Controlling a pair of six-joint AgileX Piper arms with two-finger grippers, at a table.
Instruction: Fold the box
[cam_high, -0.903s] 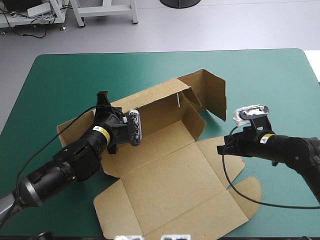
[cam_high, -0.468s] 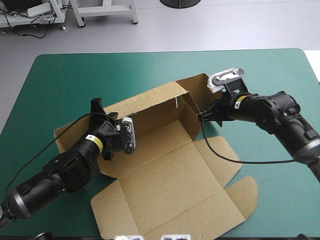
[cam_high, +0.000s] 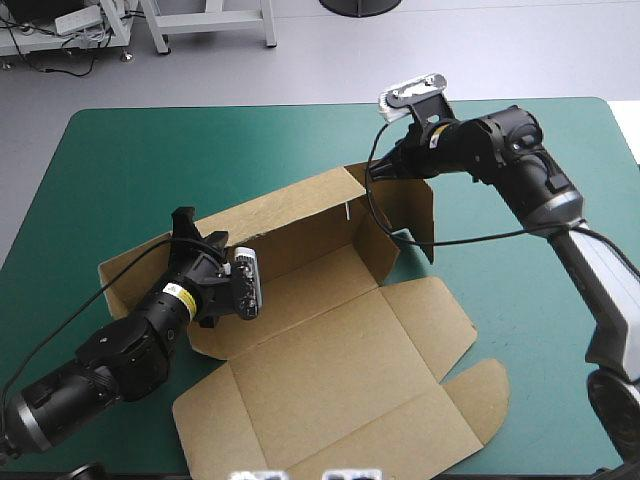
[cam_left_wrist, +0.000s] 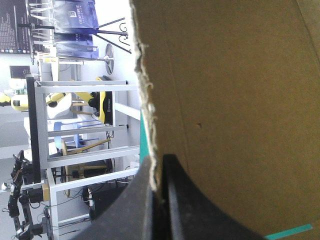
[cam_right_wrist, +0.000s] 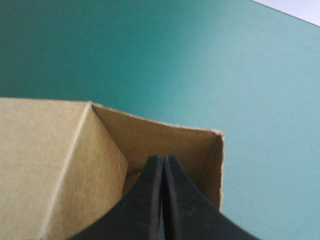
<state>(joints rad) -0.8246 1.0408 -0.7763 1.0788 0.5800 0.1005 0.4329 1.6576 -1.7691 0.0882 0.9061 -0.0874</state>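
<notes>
On the teal-green table (cam_high: 150, 150) the brown box (cam_high: 330, 370) is sitting half built, your left gripper (cam_left_wrist: 159, 172) pinching its wall, its corner just ahead of your closed right gripper (cam_right_wrist: 163, 159), so be pushing gently.

Left arm (cam_high: 130, 345) and right arm (cam_high: 500, 150) are black, yellow-banded at wrists; right's rear link (cam_high: 610, 290) seems grey.

Teal-green table (cam_high: 200, 140) with rounded corners, pale grey floor (cam_high: 470, 55) beyond its far edge, white frame legs (cam_high: 205, 25) standing at far left, black round base (cam_high: 360, 5) beside them, loose cables (cam_high: 45, 55) on the floor, soft even light
</notes>
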